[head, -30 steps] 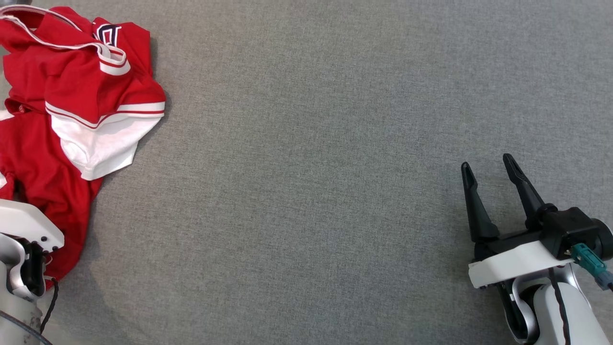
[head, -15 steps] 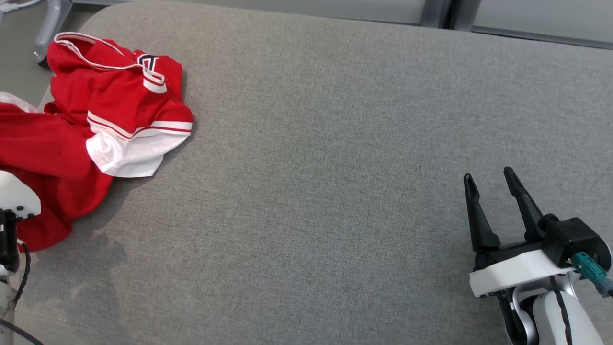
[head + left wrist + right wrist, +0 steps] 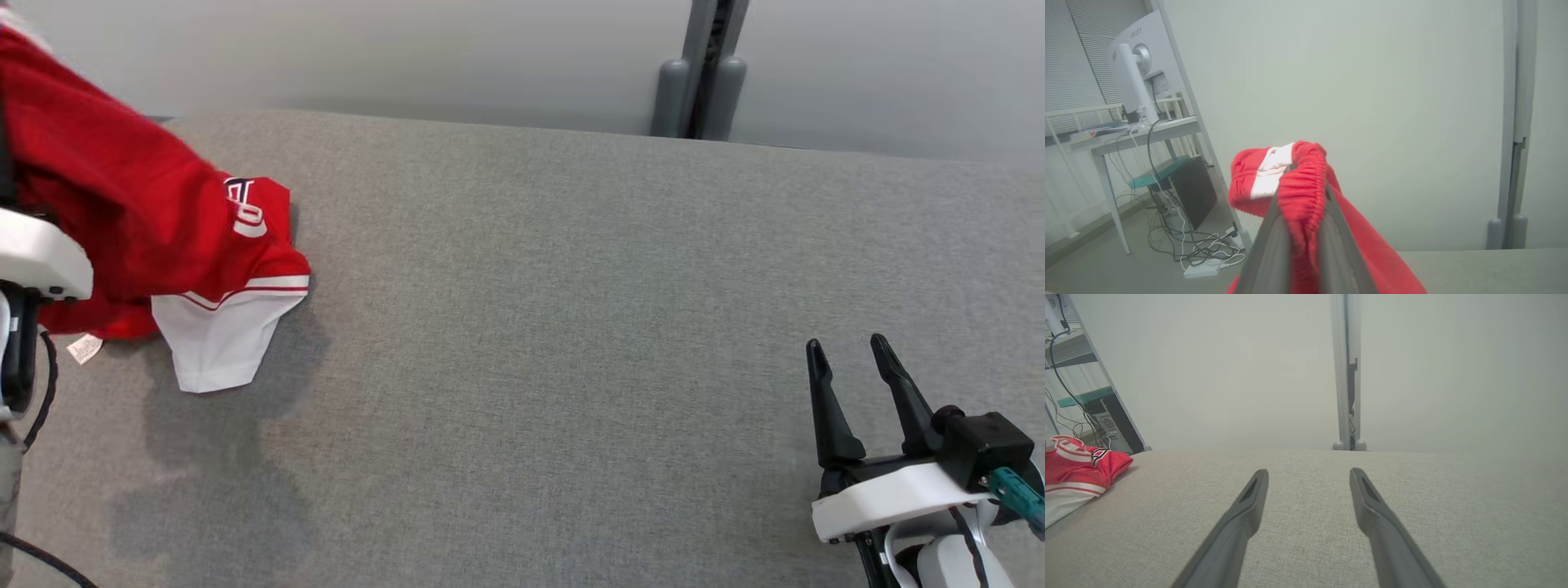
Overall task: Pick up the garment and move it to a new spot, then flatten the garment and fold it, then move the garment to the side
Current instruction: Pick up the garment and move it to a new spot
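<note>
Nearest, over the near right corner of the grey fabric surface [image 3: 531, 367]: right gripper [image 3: 845, 343], dark fingers spread wide, nothing between them, tips pointing toward the far edge. Same wide gap in the right wrist view, bare grey weave beneath.

At the near left edge: pale wrist housing [image 3: 37, 253] of the left arm, black cable [image 3: 41, 392] looping below. In the left wrist view, left gripper [image 3: 1308, 177] clamped tight on a bunched, ribbed red fold of the garment [image 3: 147, 204], a strip of white cloth just beside the pinch; raised clear of the surface.

Garment partly lifted, partly resting. Red body drawn up and away past the left edge of the head view. White lower panel, trimmed with red stripes, lying along the left edge of the surface toward the far left corner, shadow beneath. Navy-and-white lettering on the red cloth, folded over, not readable. Small white tag [image 3: 84, 349] beside the red hem, print too small to read.

Farther, beyond the far edge: plain pale wall [image 3: 408, 57] and a grey upright post [image 3: 698, 73] with two rounded feet.

Farthest, off to the left in the left wrist view: a desk [image 3: 1147, 130] carrying a monitor [image 3: 1133, 61] turned back-on, "MSI" legible on its rear. Dark computer tower [image 3: 1194, 192] underneath, tangled cables [image 3: 1180, 241] and a white box [image 3: 1202, 269] on the floor.
</note>
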Motion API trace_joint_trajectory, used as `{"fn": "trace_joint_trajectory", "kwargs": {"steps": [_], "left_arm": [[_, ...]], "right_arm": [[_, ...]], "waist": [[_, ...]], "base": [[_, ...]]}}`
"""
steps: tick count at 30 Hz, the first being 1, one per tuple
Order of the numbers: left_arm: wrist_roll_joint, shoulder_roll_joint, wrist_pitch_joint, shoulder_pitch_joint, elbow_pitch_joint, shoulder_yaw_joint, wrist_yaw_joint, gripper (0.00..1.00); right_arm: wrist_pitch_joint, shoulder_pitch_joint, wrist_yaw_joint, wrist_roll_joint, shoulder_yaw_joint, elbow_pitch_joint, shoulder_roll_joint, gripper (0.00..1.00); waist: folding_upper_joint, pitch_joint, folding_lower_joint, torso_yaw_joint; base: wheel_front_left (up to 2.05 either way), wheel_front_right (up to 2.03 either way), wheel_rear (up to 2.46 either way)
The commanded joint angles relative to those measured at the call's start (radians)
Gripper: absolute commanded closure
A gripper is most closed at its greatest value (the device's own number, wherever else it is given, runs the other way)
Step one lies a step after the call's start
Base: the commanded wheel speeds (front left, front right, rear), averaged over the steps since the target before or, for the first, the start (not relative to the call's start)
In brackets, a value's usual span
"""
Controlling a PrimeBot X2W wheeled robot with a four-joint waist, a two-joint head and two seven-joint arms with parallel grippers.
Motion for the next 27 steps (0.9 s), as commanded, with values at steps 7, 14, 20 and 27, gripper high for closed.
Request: {"fn": "trace_joint_trajectory", "kwargs": {"steps": [7, 14, 20, 27], "left_arm": [[0.029, -0.031, 0.068, -0.049, -0.144, -0.098, -0.025, 1.0], [0.03, -0.157, 0.087, -0.054, -0.173, -0.255, -0.05, 1.0], [0.023, -0.303, 0.042, -0.042, -0.079, -0.393, -0.071, 1.0], [0.007, -0.408, -0.061, -0.087, 0.044, -0.477, -0.074, 1.0]], "right_arm": [[-0.008, 0.027, 0.001, 0.017, -0.02, 0.005, -0.007, 0.0], [-0.008, 0.04, 0.002, 0.027, -0.021, -0.004, -0.007, 0.0], [-0.008, 0.038, 0.002, 0.029, -0.019, -0.009, -0.007, 0.0], [-0.008, 0.02, 0.002, 0.032, -0.006, -0.013, -0.007, 0.0]], "waist": [[0.0, -0.045, 0.0, -0.084], [0.0, -0.048, 0.0, -0.139], [0.0, -0.036, 0.0, -0.175], [0.0, -0.014, 0.0, -0.215]], "base": [[0.0, 0.0, 0.0], [0.0, 0.0, 0.0], [0.0, 0.0, 0.0], [0.0, 0.0, 0.0]]}}
